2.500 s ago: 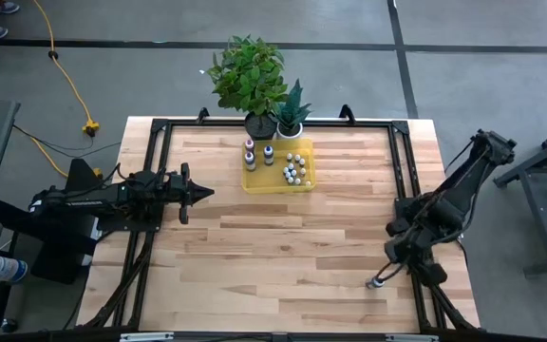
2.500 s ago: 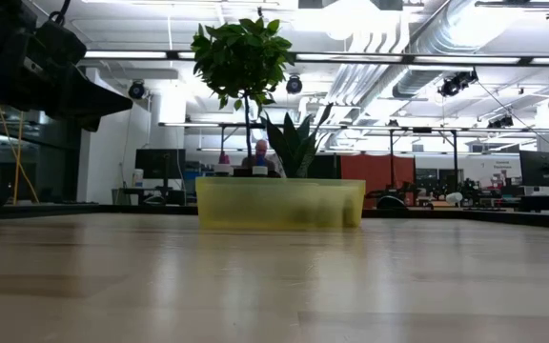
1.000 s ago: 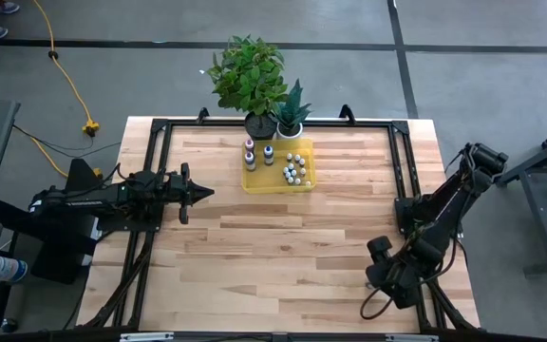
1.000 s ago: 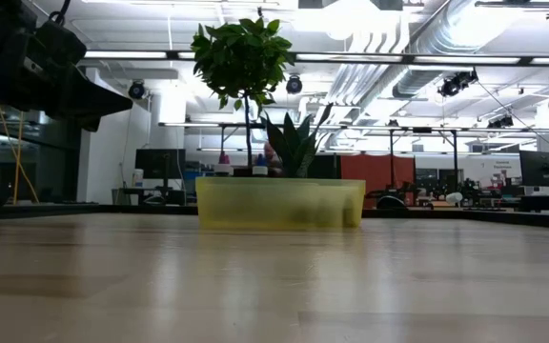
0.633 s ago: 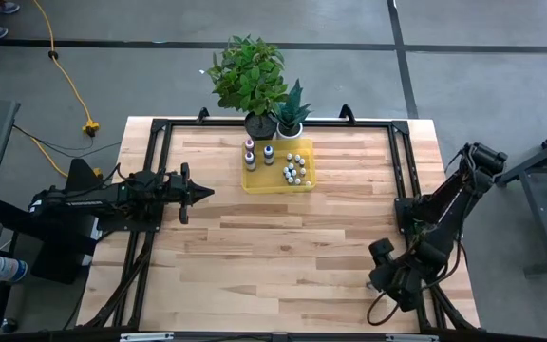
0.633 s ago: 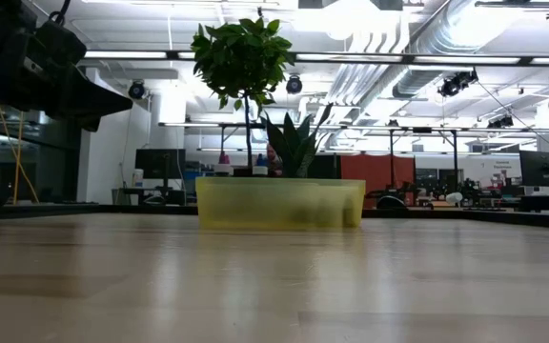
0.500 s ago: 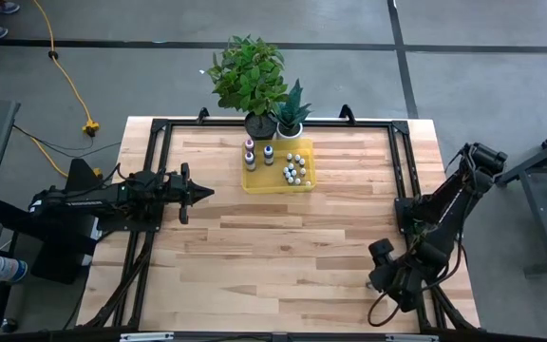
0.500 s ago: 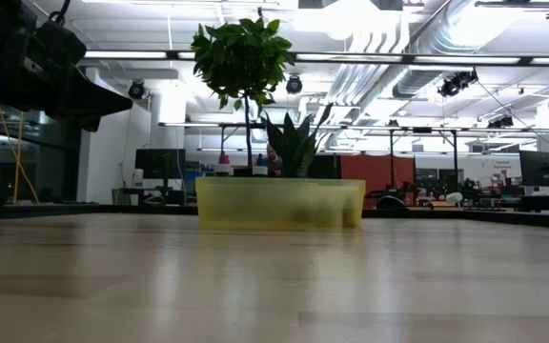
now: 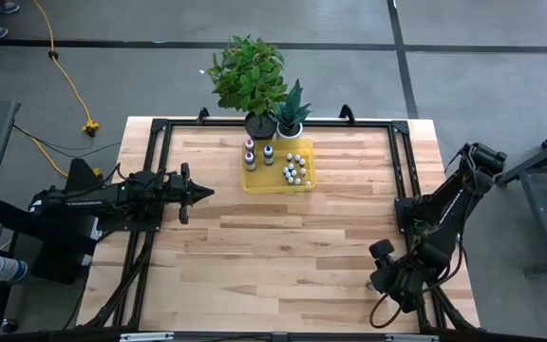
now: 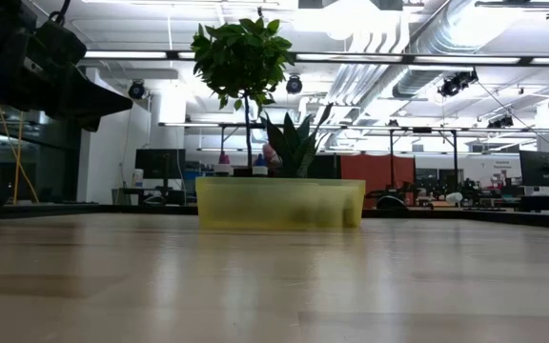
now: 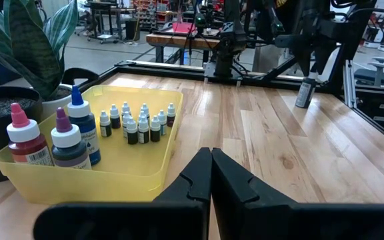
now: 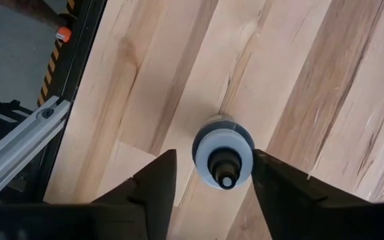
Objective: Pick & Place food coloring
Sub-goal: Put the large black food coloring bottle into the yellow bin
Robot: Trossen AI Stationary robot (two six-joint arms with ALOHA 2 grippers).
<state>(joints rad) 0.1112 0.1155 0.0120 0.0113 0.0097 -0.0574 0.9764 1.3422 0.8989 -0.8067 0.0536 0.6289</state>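
Observation:
A lone food coloring bottle (image 12: 223,153), with a grey-white shoulder and a dark nozzle, stands upright on the wood near the table's near right corner; it also shows as the bottle (image 11: 303,93). My right gripper (image 12: 213,157) hangs above it, open and pointing down, with one finger on either side and a gap to each. My right gripper (image 9: 384,275) hides the bottle in the high view. The other food coloring bottles (image 9: 291,167) stand in the yellow tray (image 9: 254,180): three larger ones (image 11: 59,137) and several tiny ones (image 11: 135,123). My left gripper (image 11: 211,160) is shut and waits at the table's left (image 9: 205,193).
Two potted plants (image 9: 259,90) stand at the far edge behind the tray. A black frame (image 9: 397,161) runs round the table top, and its rail (image 12: 19,143) lies close beside the lone bottle. Bare wood (image 9: 283,242) spreads between tray and bottle.
My right gripper has shifted a little toward the table's near edge and to the left, staying over the lone bottle. The left arm and the tray have kept still.

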